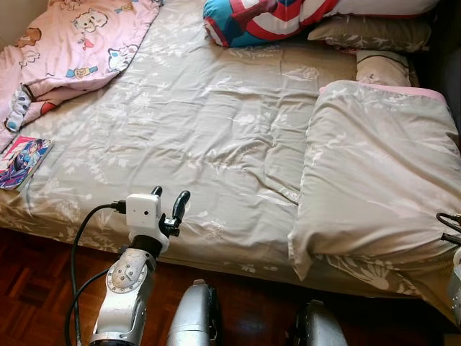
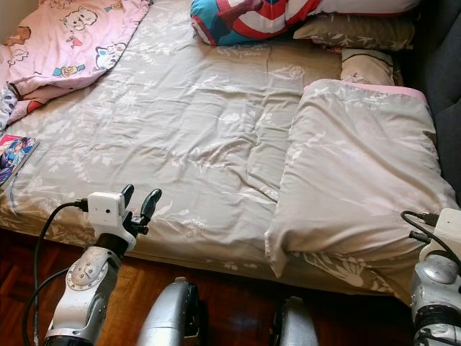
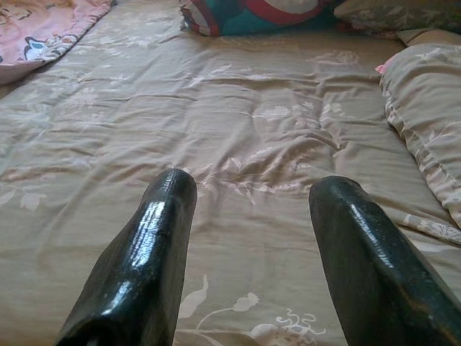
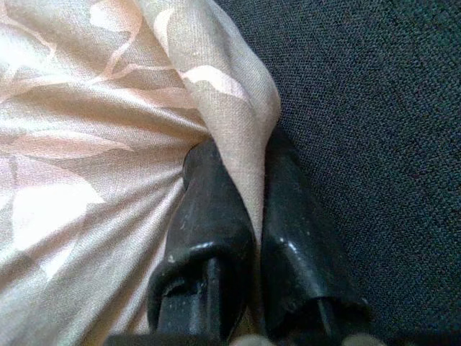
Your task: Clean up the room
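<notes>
Currently the robot is standing at the long side of a bed [image 1: 216,137] covered by a beige floral sheet [image 1: 202,122]. A folded beige duvet [image 1: 374,173] is lying on the bed's right side, its pink-edged upper border sitting just below a small beige pillow [image 1: 382,66].

The right gripper [image 4: 241,194] is pinching a fold of the duvet's edge: in the right wrist view both black fingers [image 4: 209,216] are pressing together with the floral cloth running between them, beside a dark grey woven surface [image 4: 374,130]. In the right eye view the right arm [image 2: 436,288] is sitting at the duvet's lower right corner.

The left gripper [image 1: 169,202] is hovering over the near edge of the mattress, its two fingers [image 3: 144,259] spreading wide apart with bare sheet showing between them and nothing in its grasp.

A pink cartoon-print blanket [image 1: 79,43] is lying bunched across the bed's far left corner. A colourful comic book [image 1: 20,160] is resting flat near the left edge, just below that blanket. At the far side of the bed, a red, white and blue shield-pattern cushion [image 1: 266,18] is leaning beside a brown floral pillow [image 1: 374,32]. Dark wooden parquet flooring [image 1: 43,281] is showing below the mattress.
</notes>
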{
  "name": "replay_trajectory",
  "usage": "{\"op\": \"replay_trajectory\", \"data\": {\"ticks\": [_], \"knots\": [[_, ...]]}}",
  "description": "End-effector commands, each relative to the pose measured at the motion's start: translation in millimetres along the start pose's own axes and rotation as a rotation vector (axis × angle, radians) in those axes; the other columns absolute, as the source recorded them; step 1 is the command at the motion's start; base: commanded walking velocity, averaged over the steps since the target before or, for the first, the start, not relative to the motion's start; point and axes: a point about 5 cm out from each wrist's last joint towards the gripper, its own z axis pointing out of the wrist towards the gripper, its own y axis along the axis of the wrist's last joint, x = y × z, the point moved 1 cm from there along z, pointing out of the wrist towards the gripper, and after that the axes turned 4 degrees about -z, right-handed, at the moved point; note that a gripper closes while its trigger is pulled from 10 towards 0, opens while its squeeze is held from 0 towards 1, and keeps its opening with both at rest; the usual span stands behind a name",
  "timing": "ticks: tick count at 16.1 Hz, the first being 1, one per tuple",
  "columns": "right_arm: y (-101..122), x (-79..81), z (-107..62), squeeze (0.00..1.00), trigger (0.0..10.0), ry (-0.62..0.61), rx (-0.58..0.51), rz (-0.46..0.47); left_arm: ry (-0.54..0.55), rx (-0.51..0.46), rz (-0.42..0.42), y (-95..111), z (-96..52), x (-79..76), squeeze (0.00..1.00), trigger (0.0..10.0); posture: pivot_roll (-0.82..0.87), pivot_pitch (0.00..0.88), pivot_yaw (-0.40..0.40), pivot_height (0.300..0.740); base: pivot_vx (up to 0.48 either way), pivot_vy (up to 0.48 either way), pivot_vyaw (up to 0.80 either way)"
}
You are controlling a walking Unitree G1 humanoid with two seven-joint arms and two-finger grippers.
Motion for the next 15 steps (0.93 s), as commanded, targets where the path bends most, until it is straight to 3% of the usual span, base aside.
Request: {"op": "replay_trajectory", "data": {"ticks": [1, 3, 4, 7, 8, 9, 10, 13, 14, 15], "knots": [[7, -25.5, 5.4, 0.0, 0.0, -0.107, -0.028, -0.026, 0.007, 0.022, 0.003, -6, -4.1, 3.1, 0.0, 10.0, 0.01, 0.212, 0.065, 0.652, 0.0, 0.0, 0.0], [5, -8.4, 1.3, 0.0, 0.4, -0.063, -0.043, -0.076, 0.002, 0.027, 0.001, -8, -5.2, 0.9, 0.0, 10.0, 0.02, 0.215, 0.067, 0.652, 0.0, 0.0, 0.0], [5, -0.3, -1.0, 0.0, 9.9, -0.034, -0.055, -0.059, -0.001, 0.028, -0.001, -8, -5.5, 0.2, 0.0, 10.0, 0.02, 0.217, 0.068, 0.652, 0.0, 0.0, 0.0], [9, 20.2, -7.2, 0.0, 10.0, 0.039, -0.101, -0.05, -0.005, 0.033, -0.004, -9, -5.5, -0.1, 0.0, 10.0, 0.02, 0.218, 0.067, 0.652, 0.0, 0.0, 0.0], [15, 26.5, -9.2, 0.1, 10.0, 0.067, -0.144, -0.057, -0.005, 0.033, -0.007, -9, -5.3, -0.4, 0.0, 10.0, 0.02, 0.218, 0.065, 0.652, 0.0, 0.0, 0.0], [20, 31.0, -10.7, 0.96, 10.0, 0.089, -0.176, -0.058, -0.005, 0.033, -0.009, -9, -5.1, -1.1, 0.0, 10.0, 0.02, 0.217, 0.063, 0.652, 0.0, 0.0, 0.0], [23, 35.3, -12.3, 1.0, 10.0, 0.106, -0.2, -0.059, -0.007, 0.034, -0.012, -10, -4.9, -2.4, 0.0, 10.0, 0.02, 0.216, 0.062, 0.652, 0.0, 0.0, 0.0], [38, 44.5, -16.7, 0.97, 10.0, 0.136, -0.296, -0.065, -0.012, 0.037, -0.021, -12, -4.6, -5.5, 0.0, 10.0, 0.02, 0.213, 0.056, 0.652, 0.0, 0.0, 0.0], [44, 51.7, -20.4, 0.0, 10.0, 0.183, -0.334, -0.048, -0.011, 0.038, -0.023, -12, -4.6, -5.6, 0.0, 10.0, 0.01, 0.212, 0.054, 0.652, 0.0, 0.0, 0.0], [49, 62.4, -26.7, 0.0, 10.0, 0.256, -0.378, -0.008, -0.01, 0.04, -0.024, -13, -4.8, -5.5, 0.0, 10.0, 0.01, 0.212, 0.054, 0.652, 0.0, 0.0, 0.0]]}}
